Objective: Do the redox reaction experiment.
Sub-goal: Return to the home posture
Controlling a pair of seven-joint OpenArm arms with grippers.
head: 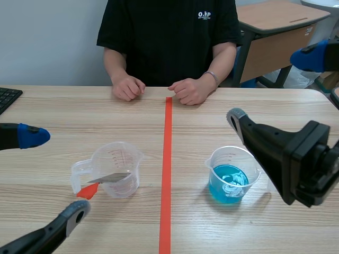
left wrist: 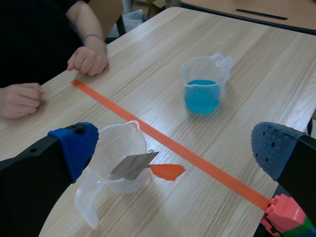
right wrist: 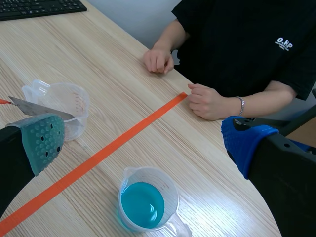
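Note:
An empty clear measuring cup (head: 123, 157) stands left of the orange tape line. A metal blade (head: 108, 178) with an orange handle (head: 87, 191) rests across its rim, handle end up in the air. A second clear cup (head: 214, 170) holding blue liquid stands right of the line. My left gripper (head: 53, 174) hovers open beside the empty cup, which sits ahead between its fingers (left wrist: 76, 145) in the left wrist view, blade (left wrist: 133, 165) on top. My right gripper (head: 274, 87) is open, raised over the blue cup (right wrist: 145, 202), holding nothing.
A person sits across the table with both fists (head: 128, 87) (head: 189, 91) resting near the far edge. A keyboard (head: 8, 98) lies at the far left. A red and green block (left wrist: 286, 217) shows by my left gripper. A desk (head: 280, 21) stands behind.

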